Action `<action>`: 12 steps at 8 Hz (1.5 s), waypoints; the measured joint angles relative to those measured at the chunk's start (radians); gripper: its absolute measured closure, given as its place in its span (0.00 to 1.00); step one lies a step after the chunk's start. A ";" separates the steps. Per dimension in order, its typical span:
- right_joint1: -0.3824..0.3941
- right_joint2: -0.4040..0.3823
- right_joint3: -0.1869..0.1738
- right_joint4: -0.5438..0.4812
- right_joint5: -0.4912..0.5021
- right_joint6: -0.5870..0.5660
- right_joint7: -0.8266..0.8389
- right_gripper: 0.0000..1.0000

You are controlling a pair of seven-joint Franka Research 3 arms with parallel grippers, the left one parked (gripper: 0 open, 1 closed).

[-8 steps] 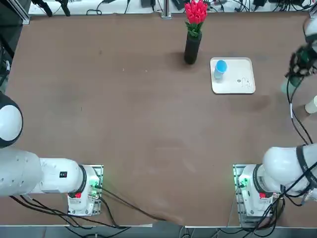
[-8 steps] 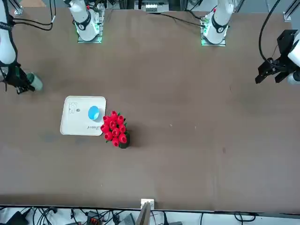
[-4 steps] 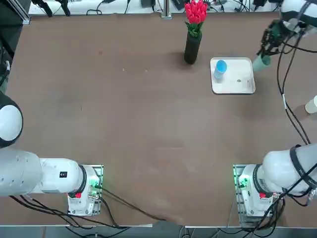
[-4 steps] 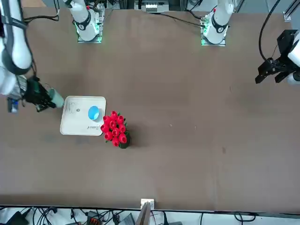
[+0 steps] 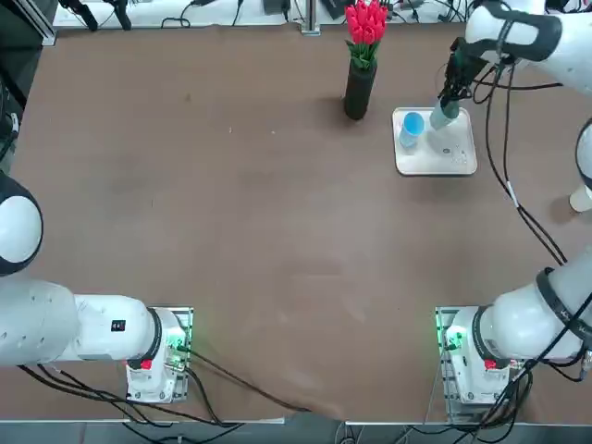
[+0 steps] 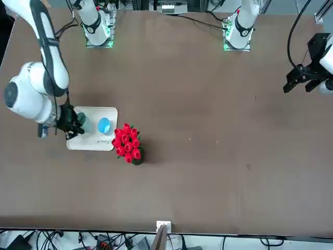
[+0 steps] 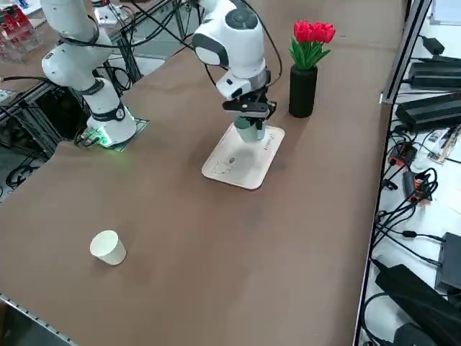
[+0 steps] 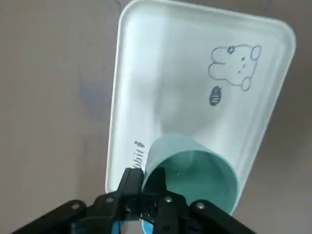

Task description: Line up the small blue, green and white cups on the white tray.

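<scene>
Your right gripper [image 5: 447, 104] is over the white tray [image 5: 453, 159], clamped on the rim of the green cup [image 5: 441, 116]. In the wrist view one finger [image 8: 130, 183] sits outside the cup wall and the other inside the mouth, pinching the rim of the green cup [image 8: 195, 170] between them. The cup hangs mouth-up below the fingers; whether its base touches the tray you cannot tell from any view.

The tray lies at the far right part of the table from the overhead camera, just to the right of the dark vase [image 5: 359, 90] with red flowers [image 5: 366, 20]. The wrist view shows a rabbit drawing [image 8: 235, 66] on the tray surface.

The blue cup [image 5: 411, 126] stands upright on the tray, in the corner nearest the vase. The green cup is just beside it, on the side away from the vase; from across the table the green cup [image 6: 80, 125] and blue cup [image 6: 104, 125] sit side by side over the same edge strip of the tray [image 6: 91, 140].

The white cup [image 7: 109, 248] stands upright on the bare table, well apart from the tray [image 7: 238, 167], toward the right-hand table edge. In the overhead view it is only partly in frame [image 5: 582, 197].
</scene>
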 joint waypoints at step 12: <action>0.030 0.084 -0.028 -0.028 -0.074 0.071 0.072 0.98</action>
